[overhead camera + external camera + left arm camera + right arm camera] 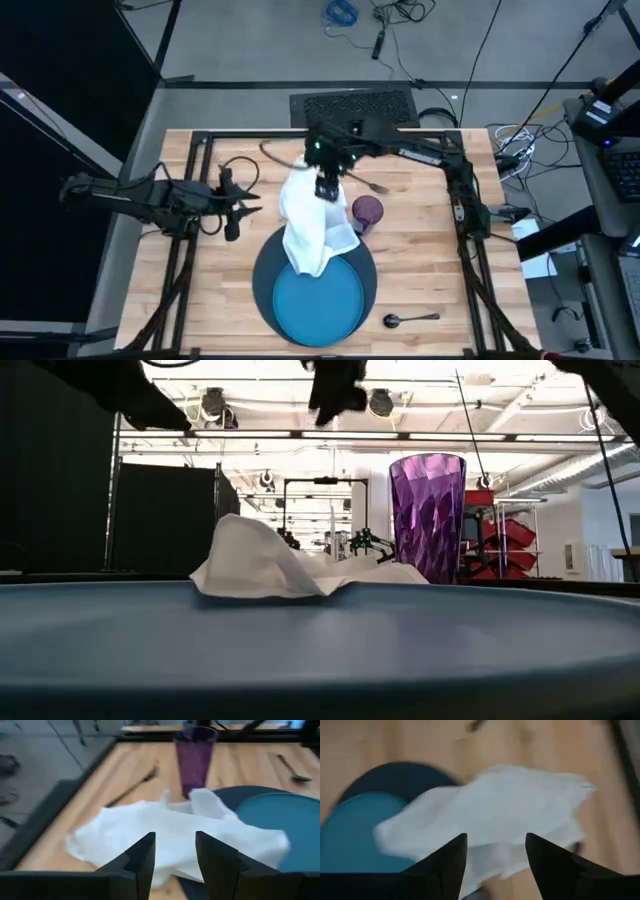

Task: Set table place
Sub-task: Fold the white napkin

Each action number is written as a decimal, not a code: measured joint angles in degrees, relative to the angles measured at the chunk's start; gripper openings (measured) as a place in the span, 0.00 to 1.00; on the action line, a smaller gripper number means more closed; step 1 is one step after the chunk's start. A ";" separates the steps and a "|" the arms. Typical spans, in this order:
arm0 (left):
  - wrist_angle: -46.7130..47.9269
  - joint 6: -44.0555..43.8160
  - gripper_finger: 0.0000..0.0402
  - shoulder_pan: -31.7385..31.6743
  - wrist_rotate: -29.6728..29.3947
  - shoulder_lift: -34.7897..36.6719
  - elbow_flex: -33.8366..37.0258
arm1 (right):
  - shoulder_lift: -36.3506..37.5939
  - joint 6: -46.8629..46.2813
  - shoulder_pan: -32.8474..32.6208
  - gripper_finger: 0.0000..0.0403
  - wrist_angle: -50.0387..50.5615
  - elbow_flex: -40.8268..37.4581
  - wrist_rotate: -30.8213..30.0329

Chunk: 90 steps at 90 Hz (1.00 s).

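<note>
One dark slate-blue round charger sits on the light plank table as seen from overhead, with one smaller bright blue plate on it, and one crumpled white cloth napkin draped from the bare wood onto the far rim of both. One small purple faceted cup stands upright just beside the napkin, one dark spoon lies near the plate on the right, and one dark fork lies past the cup. The right gripper hangs directly over the napkin's far end; the left gripper waits off to the left, apart from everything. From table height, the blue plate fills the foreground, holding only the napkin's edge, while the purple cup rises behind it, nothing visible inside. Looking past the left claw, its fingers stand apart and grip nothing, aimed at the napkin, with the cup, fork and spoon beyond. Past the right claw, the fingers are likewise spread and empty, poised above the napkin, which overlaps the charger and plate.
</note>
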<state>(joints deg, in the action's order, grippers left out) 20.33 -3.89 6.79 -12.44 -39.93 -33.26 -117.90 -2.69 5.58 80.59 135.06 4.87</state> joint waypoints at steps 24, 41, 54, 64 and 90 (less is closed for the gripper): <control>-11.99 -2.13 0.31 5.73 9.71 -15.58 0.00 | 0.59 0.56 -11.20 0.47 8.81 -0.05 -12.53; -15.62 -5.37 0.31 16.46 5.95 -27.87 0.00 | 5.07 0.36 -12.71 0.46 9.45 -0.15 -21.53; -15.52 -8.79 0.31 21.94 -1.65 -35.25 0.02 | 11.99 0.30 -10.38 0.46 9.42 -0.13 -21.78; -15.27 -6.55 0.31 23.91 -8.84 -40.08 0.02 | 17.16 -2.09 -7.59 0.46 8.76 -0.10 -21.88; -15.62 9.07 0.31 25.29 -19.75 -46.46 0.02 | 22.79 -7.15 -6.08 0.46 9.14 -0.02 -21.71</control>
<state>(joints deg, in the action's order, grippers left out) 4.71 5.17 32.08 -32.20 -86.38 -33.23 -95.11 -9.85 -0.49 89.73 135.04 -16.84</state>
